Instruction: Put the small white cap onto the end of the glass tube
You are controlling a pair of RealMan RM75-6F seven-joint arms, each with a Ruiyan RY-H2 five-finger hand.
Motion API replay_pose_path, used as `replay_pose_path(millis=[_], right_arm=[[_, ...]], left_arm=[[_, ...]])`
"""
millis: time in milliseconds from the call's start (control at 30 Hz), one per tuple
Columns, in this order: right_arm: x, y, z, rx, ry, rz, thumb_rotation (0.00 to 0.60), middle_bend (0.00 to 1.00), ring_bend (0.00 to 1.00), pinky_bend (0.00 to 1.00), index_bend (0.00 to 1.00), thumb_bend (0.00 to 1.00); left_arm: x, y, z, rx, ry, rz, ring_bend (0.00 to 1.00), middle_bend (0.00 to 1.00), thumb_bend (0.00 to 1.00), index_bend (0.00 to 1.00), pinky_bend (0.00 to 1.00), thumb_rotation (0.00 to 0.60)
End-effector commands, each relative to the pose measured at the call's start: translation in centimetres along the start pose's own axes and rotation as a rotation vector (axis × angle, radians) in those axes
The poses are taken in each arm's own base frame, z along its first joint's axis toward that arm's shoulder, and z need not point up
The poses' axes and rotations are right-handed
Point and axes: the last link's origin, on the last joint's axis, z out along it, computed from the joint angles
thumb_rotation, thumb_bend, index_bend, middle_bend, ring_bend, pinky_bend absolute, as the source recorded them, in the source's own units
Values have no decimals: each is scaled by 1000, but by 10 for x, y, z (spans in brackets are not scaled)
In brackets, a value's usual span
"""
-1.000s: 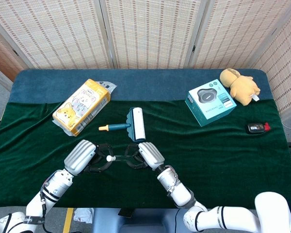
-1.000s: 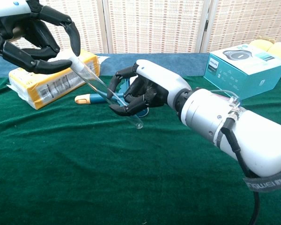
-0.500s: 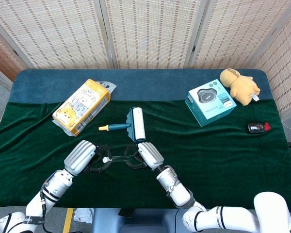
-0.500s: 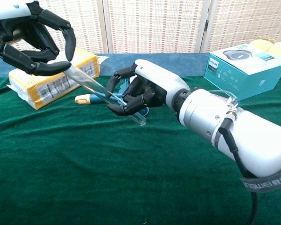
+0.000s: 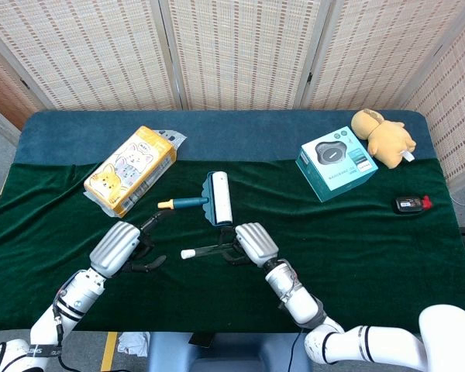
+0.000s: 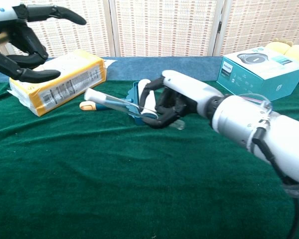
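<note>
My right hand is gripping the glass tube, with my fingers curling around its near end just above the green cloth. The tube is pointing out to the left of that hand, tilted a little upward in the chest view. The small white cap is sitting on the tube's far end, away from my right hand, and nothing else is touching it.

My left hand is holding nothing. Its fingers are spreading apart, and in the chest view it is hanging in the air above and to the left of the capped end, clear of the tube.

Behind the tube, the lint roller is lying on the cloth with its yellow-tipped handle pointing left. The yellow tissue pack is lying further left, near the cloth's back edge. The teal box is resting on the right side, with the plush toy just beside it on the blue strip. A small black device with a red part is lying near the cloth's right edge.
</note>
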Motion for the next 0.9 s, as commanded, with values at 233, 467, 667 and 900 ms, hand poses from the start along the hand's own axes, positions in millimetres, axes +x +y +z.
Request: replay_pose_path(millis=[233, 467, 667, 900], right_arm=[[5, 54, -16, -121, 1, -252, 600, 993, 1000, 1000, 865, 625], [-5, 67, -20, -145, 0, -334, 600, 993, 1000, 1000, 636, 625], [-6, 71, -23, -155, 4, -345, 600, 992, 1000, 1000, 462, 625], [-4, 75, -30, -167, 8, -369, 600, 986, 1000, 1000, 342, 626]], left_arm=[[4, -35, -13, 113, 25, 55, 726, 938, 379, 137, 727, 600], [2, -49, -21, 164, 31, 82, 708, 918, 379, 139, 709, 600], [2, -55, -27, 187, 34, 78, 704, 915, 379, 138, 705, 600], [1, -63, -34, 232, -13, 97, 679, 884, 371, 146, 661, 600]])
